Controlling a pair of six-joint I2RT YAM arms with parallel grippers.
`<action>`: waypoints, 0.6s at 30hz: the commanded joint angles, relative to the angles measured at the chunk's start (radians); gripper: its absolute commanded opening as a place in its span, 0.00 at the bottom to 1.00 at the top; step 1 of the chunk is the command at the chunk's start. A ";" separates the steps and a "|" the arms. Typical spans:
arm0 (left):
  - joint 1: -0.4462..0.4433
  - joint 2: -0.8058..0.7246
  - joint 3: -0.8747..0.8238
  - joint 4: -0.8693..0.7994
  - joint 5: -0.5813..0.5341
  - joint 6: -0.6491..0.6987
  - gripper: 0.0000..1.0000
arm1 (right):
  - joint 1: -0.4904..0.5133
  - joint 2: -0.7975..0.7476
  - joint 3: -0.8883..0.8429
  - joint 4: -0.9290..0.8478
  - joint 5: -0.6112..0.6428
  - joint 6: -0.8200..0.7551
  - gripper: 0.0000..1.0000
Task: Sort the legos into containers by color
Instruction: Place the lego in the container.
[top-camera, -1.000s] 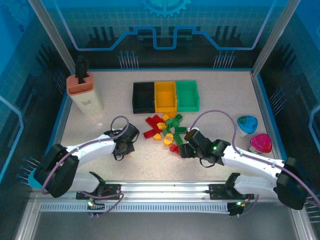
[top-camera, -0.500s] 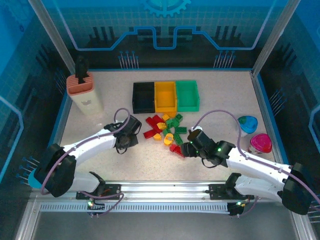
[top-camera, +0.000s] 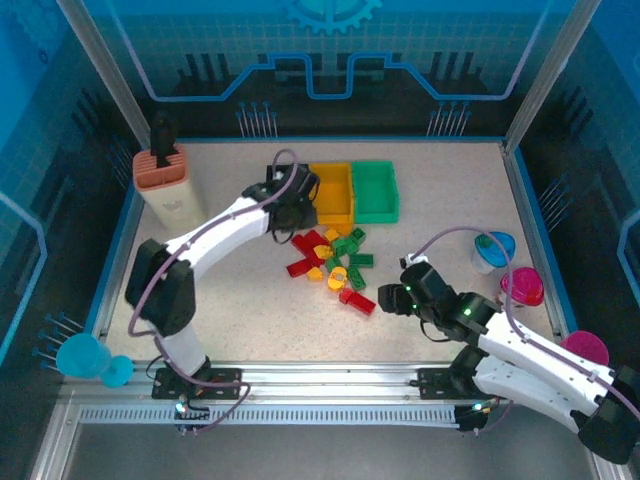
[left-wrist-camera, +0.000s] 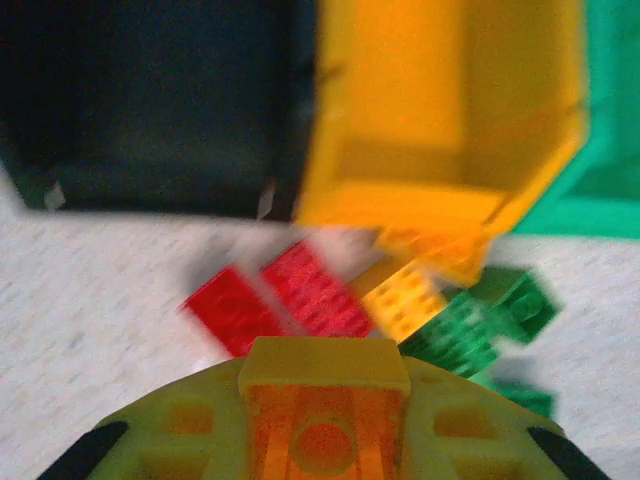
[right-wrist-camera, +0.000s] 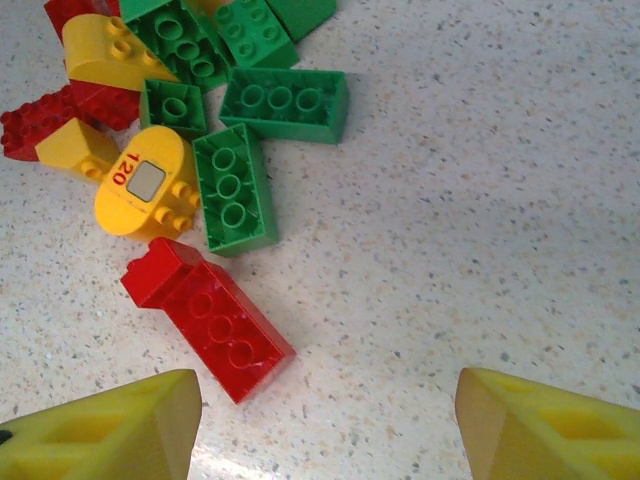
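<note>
Sorting by colour, mid-task
Clamping a yellow-orange lego (left-wrist-camera: 325, 440) in left claw (top-camera: 300, 205) by yellow-orange bin (left-wrist-camera: 400, 205); holding right claw (right-wrist-camera: 330, 410) agape

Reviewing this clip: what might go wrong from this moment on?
The left gripper holds a yellow brick roughly over the wall between black bin and yellow bin; released here, it may land in black. The open right gripper hovers by the red brick, close beside a green brick; closing may knock that.
</note>
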 joint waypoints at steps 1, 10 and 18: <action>0.005 0.099 0.167 -0.061 0.037 0.063 0.00 | -0.016 -0.049 -0.027 -0.062 0.000 0.014 0.69; 0.010 0.349 0.480 -0.101 0.084 0.104 0.00 | -0.026 -0.127 -0.045 -0.110 0.000 0.029 0.69; 0.013 0.427 0.553 -0.085 0.072 0.127 0.15 | -0.027 -0.141 -0.057 -0.111 -0.007 0.035 0.70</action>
